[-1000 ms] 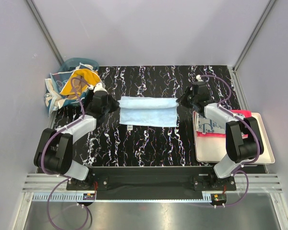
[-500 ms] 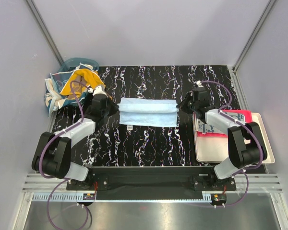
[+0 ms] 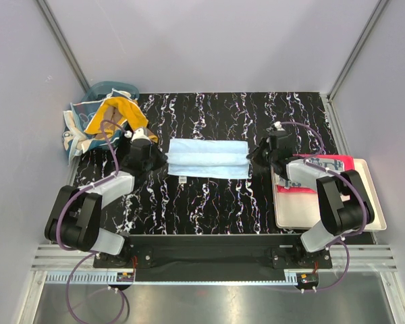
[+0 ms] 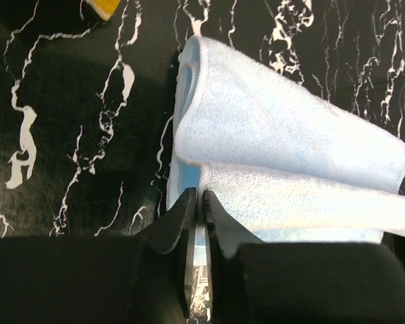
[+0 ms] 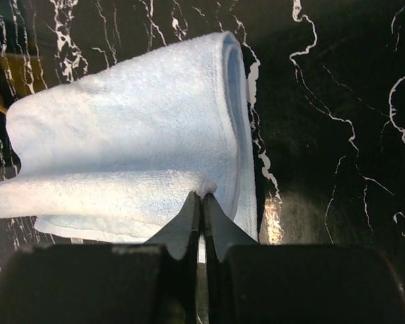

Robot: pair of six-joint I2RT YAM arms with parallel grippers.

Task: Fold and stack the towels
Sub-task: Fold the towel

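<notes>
A light blue towel (image 3: 208, 158) lies on the black marbled table, partly folded over itself lengthwise. My left gripper (image 3: 163, 160) is at its left end, shut on the edge of the upper layer; the left wrist view shows the jaws (image 4: 201, 200) pinching the towel (image 4: 283, 135). My right gripper (image 3: 252, 156) is at its right end, shut on the upper layer's corner (image 5: 202, 194) of the towel (image 5: 121, 135). A yellow towel (image 3: 115, 115) lies in the basket. A red towel (image 3: 337, 162) and a grey patterned towel (image 3: 302, 177) lie on the tray.
The translucent teal basket (image 3: 81, 138) stands at the back left, beside the left arm. The cream tray (image 3: 364, 209) lies at the right, under the right arm's forearm. Grey walls enclose the table on three sides.
Both grippers have moved toward the near side, drawing the towel's far edge over its middle. The fold line now sits further forward.
</notes>
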